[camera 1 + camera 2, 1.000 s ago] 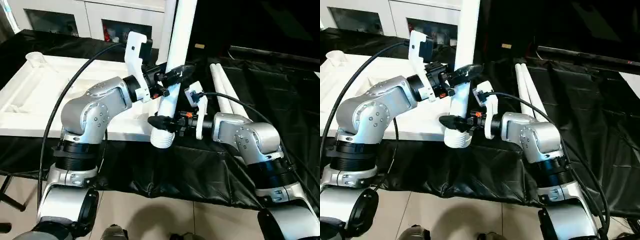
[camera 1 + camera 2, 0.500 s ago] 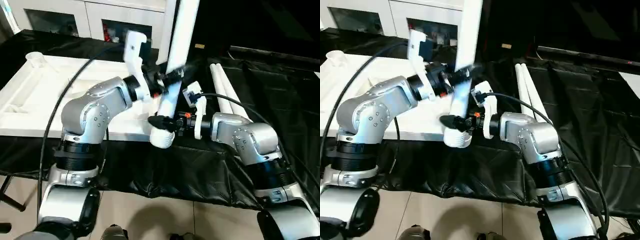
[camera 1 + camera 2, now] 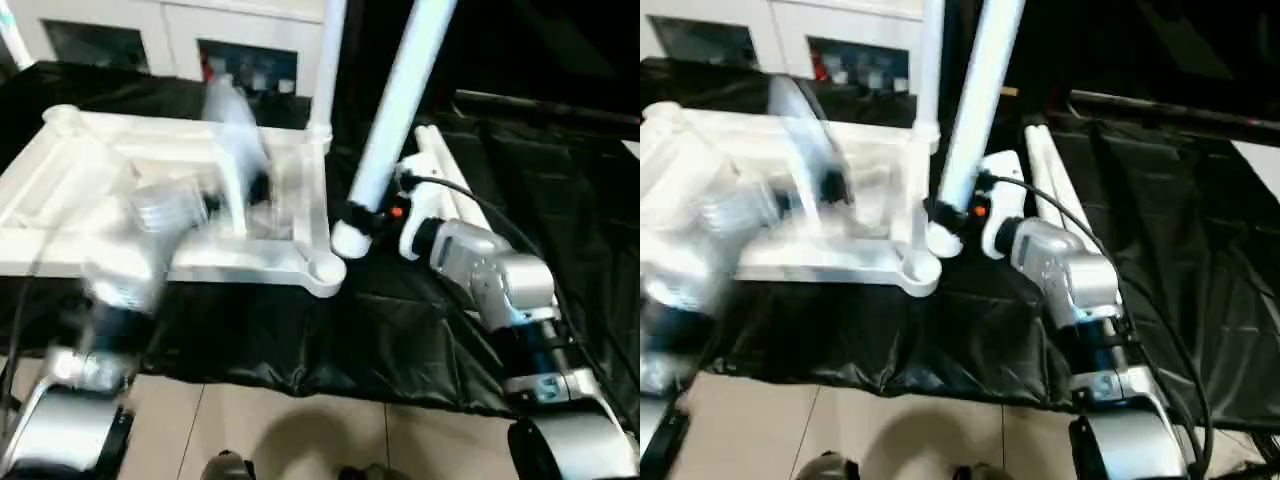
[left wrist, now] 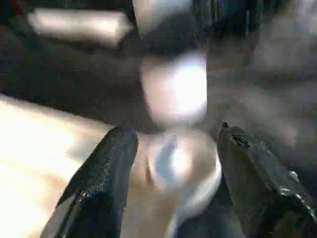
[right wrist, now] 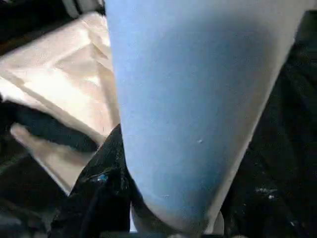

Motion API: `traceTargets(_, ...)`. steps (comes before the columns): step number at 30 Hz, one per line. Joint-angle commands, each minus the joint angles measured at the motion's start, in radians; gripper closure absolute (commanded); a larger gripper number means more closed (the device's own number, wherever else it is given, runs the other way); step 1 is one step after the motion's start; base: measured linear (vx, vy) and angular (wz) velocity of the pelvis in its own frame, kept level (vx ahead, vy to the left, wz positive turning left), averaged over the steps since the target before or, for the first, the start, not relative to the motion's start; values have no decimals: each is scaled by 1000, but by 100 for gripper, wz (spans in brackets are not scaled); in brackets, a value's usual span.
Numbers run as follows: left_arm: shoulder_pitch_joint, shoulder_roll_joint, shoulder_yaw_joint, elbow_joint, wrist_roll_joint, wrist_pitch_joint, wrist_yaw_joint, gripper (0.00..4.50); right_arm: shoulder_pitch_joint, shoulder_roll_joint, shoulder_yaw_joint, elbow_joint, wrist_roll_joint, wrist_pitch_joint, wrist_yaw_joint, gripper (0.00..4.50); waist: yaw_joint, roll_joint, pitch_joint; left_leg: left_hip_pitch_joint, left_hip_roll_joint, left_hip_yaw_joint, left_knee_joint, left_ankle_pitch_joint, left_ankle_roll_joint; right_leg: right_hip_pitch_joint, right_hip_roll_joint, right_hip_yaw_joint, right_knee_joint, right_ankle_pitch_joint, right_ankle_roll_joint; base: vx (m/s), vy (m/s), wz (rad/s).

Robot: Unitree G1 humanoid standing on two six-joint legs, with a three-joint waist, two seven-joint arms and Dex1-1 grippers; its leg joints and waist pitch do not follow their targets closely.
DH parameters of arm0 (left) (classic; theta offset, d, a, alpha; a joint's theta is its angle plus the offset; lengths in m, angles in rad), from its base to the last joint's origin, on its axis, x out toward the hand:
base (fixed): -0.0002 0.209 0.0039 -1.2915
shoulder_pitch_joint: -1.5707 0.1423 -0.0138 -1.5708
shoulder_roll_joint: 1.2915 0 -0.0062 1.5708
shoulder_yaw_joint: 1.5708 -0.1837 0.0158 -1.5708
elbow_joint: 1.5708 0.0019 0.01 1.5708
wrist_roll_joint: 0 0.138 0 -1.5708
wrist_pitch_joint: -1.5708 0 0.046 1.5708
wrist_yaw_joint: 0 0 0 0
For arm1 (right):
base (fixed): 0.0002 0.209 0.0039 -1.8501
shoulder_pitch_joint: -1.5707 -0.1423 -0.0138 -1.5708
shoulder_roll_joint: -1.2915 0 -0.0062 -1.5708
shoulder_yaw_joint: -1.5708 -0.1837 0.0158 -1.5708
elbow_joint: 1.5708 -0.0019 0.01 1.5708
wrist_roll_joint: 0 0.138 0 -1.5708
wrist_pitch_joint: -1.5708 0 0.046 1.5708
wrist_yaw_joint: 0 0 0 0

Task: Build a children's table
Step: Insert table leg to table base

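The children's table top (image 3: 230, 265) lies upside down, ribs up, on the black cloth. One white leg (image 3: 328, 60) stands upright at its far right corner. My right gripper (image 3: 358, 213) is shut on a second leg (image 3: 395, 110) just above its flared lower end. That leg tilts with its top to the right, and its lower end hangs just above and right of the near right corner socket (image 3: 327, 272). My left gripper (image 4: 176, 134) is open and apart from the leg. Its blurred arm (image 3: 170, 215) reaches over the table top.
Two more white legs (image 3: 445, 175) lie side by side on the black cloth (image 3: 560, 180), behind my right arm. White cabinets (image 3: 150, 30) stand beyond the work table. The tiled floor (image 3: 300, 430) shows below the table's front edge.
My left gripper has let go of the leg and swung left over the table top. The right gripper has tilted the leg's top rightward. The camera has hardly shifted.
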Motion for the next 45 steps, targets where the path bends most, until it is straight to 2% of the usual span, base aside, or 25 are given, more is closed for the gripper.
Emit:
traceTargets(1,-37,8,-26,85,69,-79,-28,152,4,-14,-12,0,-13,-21,-8,259,-4,27,-99,26,15,-4,-77,-229,-81,57,-73,52,-77,-251,-125,0,0,0)
traceTargets(2,-53,9,-33,141,96,-115,-38,152,7,-11,-15,-1,-15,-27,-8,259,-4,25,-99,25,18,-6,-77,-234,-83,58,-76,52,-75,-254,-131,0,0,0)
traceTargets(3,-60,11,-38,166,107,-134,-44,152,8,-10,-15,-3,-16,-29,-8,259,-2,32,-99,27,17,-7,-77,-237,-82,56,-76,52,-77,-260,-131,0,0,0)
traceTargets(4,-79,18,-52,213,129,-159,-52,152,11,-8,-15,-2,-18,-36,-9,259,-3,34,-101,28,20,-8,-77,-244,-84,57,-79,53,-74,-249,-140,0,0,0)
traceTargets(7,-118,33,-82,300,166,-206,-71,152,16,-6,-14,-5,-20,-43,-10,259,-2,35,-101,29,19,-8,-76,-248,-81,57,-79,53,-73,-233,-155,0,0,0)
traceTargets(8,-132,34,-85,326,170,-215,-72,180,18,-6,-13,-6,-21,-44,-10,259,-3,38,-100,29,20,-8,-76,-249,-82,57,-78,53,-71,-225,-160,0,0,0)
traceTargets(11,-167,33,-82,389,172,-237,-95,187,21,-8,-12,-8,-23,-47,-8,259,-1,37,-101,31,21,-8,-75,-257,-82,56,-79,52,-70,-216,-179,0,0,0)
traceTargets(12,-177,33,-81,412,175,-241,-110,190,23,-7,-12,-9,-24,-47,-8,259,-1,42,-101,32,21,-8,-75,-263,-83,56,-79,52,-70,-214,-185,0,0,0)
traceTargets(14,-178,35,-79,415,171,-237,-124,222,23,-7,-12,-10,-23,-45,-6,259,-1,39,-100,31,21,-8,-75,-269,-84,57,-80,52,-70,-219,-189,0,0,0)
traceTargets(18,-198,23,-48,482,165,-252,-172,240,26,-7,-12,-12,-21,-44,4,259,-1,36,-99,29,19,-6,-74,-261,-75,58,-80,52,-73,-223,-194,0,0,0)
traceTargets(19,-203,21,-44,497,165,-255,-182,268,26,-7,-11,-12,-21,-43,6,259,0,37,-100,30,20,-7,-74,-262,-76,58,-80,52,-72,-222,-195,0,0,0)
traceTargets(23,-226,16,-47,573,185,-296,-191,275,26,-8,-8,-11,-22,-43,16,259,1,34,-100,31,23,-9,-75,-270,-76,58,-83,52,-70,-224,-199,0,0,0)
traceTargets(24,-231,15,-48,590,189,-305,-194,297,26,-7,-7,-10,-22,-43,19,259,2,35,-100,31,22,-8,-75,-268,-74,58,-83,52,-72,-225,-199,0,0,0)
traceTargets(25,-236,15,-50,603,193,-306,-202,317,24,-7,-6,-9,-22,-43,22,259,2,35,-100,31,24,-9,-76,-265,-75,59,-85,53,-71,-223,-199,0,0,0)
traceTargets(28,-245,14,-51,624,201,-306,-212,317,23,-7,-4,-7,-22,-43,26,259,1,34,-99,32,23,-8,-76,-268,-74,57,-83,52,-71,-225,-201,0,0,0)
traceTargets(29,-248,13,-48,632,205,-309,-216,355,24,-7,-3,-9,-22,-42,28,259,2,34,-100,31,23,-8,-76,-266,-73,58,-85,52,-70,-223,-204,0,0,0)
traceTargets(32,-251,11,-46,642,209,-310,-226,359,25,-7,-3,-11,-22,-40,30,259,2,36,-99,32,24,-9,-76,-269,-73,58,-86,52,-72,-225,-207,0,0,0)
traceTargets(34,-255,8,-45,653,213,-312,-235,377,25,-7,-3,-11,-23,-39,33,259,2,35,-99,31,24,-9,-76,-269,-73,59,-86,52,-72,-226,-207,0,0,0)
traceTargets(35,-262,6,-47,669,218,-314,-247,406,24,-7,-2,-12,-24,-38,35,259,2,35,-100,32,24,-8,-76,-265,-72,58,-85,52,-70,-212,-211,0,0,0)
traceTargets(36,-262,6,-47,669,218,-314,-247,401,24,-7,-2,-12,-24,-38,35,259,2,35,-100,32,24,-8,-76,-265,-72,58,-85,52,-70,-212,-211,0,0,0)
traceTargets(37,-266,5,-49,678,222,-315,-254,420,24,-8,-1,-13,-24,-37,39,259,2,34,-100,30,23,-8,-76,-259,-68,60,-86,53,-71,-204,-213,0,0,0)
traceTargets(40,-270,4,-53,686,229,-303,-271,437,20,-10,6,-16,-22,-34,54,259,-1,33,-101,29,23,-8,-75,-249,-65,62,-86,52,-67,-183,-223,0,0,0)
traceTargets(45,-259,-12,-50,666,229,-200,-287,450,16,-19,32,-27,-23,-43,106,260,0,34,-98,31,24,-8,-75,-259,-60,62,-86,52,-71,-216,-221,0,0,0)
